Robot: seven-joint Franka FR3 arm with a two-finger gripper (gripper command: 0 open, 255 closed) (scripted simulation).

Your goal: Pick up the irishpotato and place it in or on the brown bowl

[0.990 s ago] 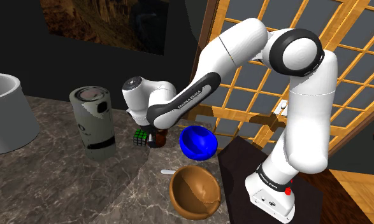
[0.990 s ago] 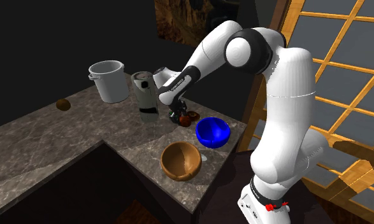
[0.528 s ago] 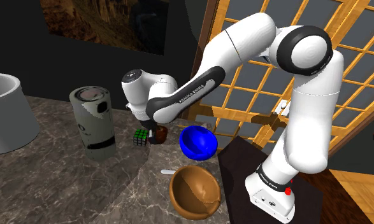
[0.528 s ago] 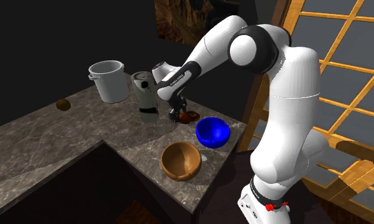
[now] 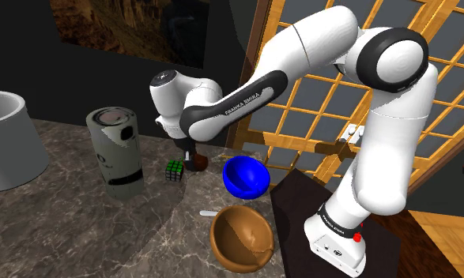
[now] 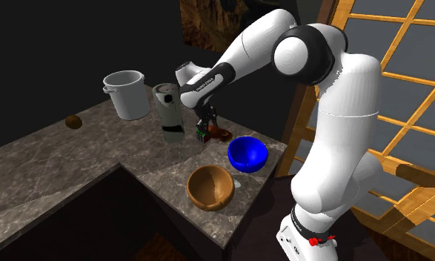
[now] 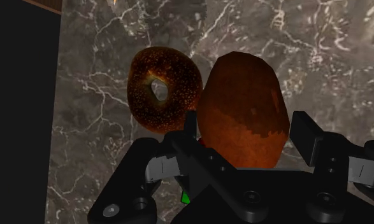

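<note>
Wrist view: fingers (image 7: 190, 129) clasped the reddish-brown potato (image 7: 243, 108) between them; a speckled brown ring (image 7: 172, 105) lay just beside one finger, on the marbled table (image 7: 96, 76).

The setting is a domestic kitchen. Indicators: a dark marble countertop (image 5: 64, 213) carrying a brown bowl (image 5: 240, 237), a blue bowl (image 5: 246, 176) and a grey pot (image 5: 5, 142); a framed picture (image 5: 119, 28) on the dark wall; a wooden lattice screen (image 5: 451, 118) with grey panes beside the counter.
</note>
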